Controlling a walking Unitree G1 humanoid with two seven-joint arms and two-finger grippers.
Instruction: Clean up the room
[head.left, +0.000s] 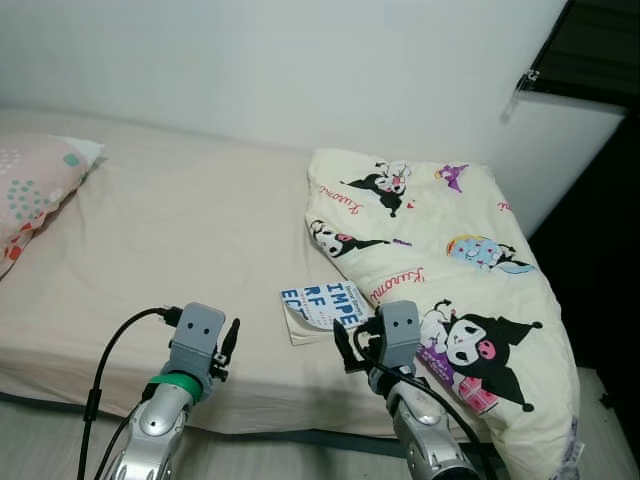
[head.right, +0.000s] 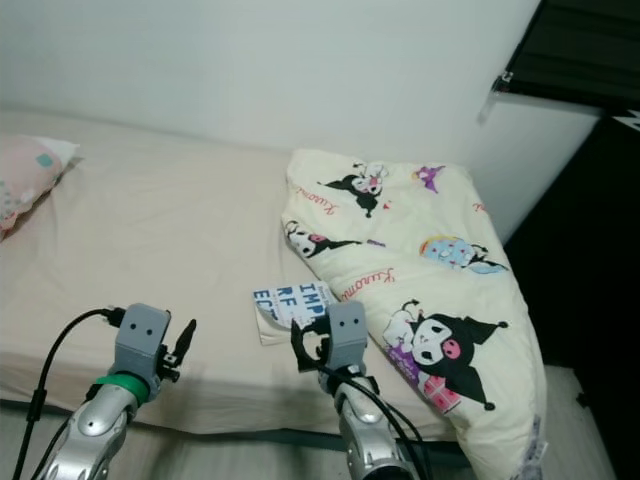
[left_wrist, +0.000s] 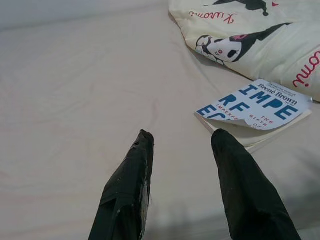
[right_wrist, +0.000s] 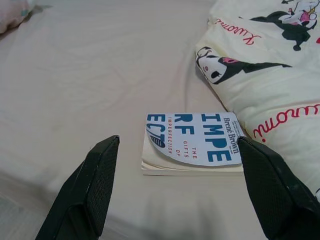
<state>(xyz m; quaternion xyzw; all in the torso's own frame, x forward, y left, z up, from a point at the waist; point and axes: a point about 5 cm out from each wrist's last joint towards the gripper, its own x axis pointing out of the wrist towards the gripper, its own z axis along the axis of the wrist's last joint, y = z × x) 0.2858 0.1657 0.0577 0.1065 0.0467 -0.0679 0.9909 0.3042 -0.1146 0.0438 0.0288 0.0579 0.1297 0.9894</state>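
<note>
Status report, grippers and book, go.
Right gripper open, lined up on the book. Left gripper open over bare sheet. Book flat on bed, cover curled, quilt beside it.

book (right_wrist: 192, 145) | white-blue cover, corner curled | flat on bed (head.left: 200, 240)

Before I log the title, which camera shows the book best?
The right wrist view: the book lies whole between the open jaws, cover text readable, one corner curled. The left wrist view shows it off to one side against the cartoon blanket. In the eye views the right gripper hides part of it.
</note>
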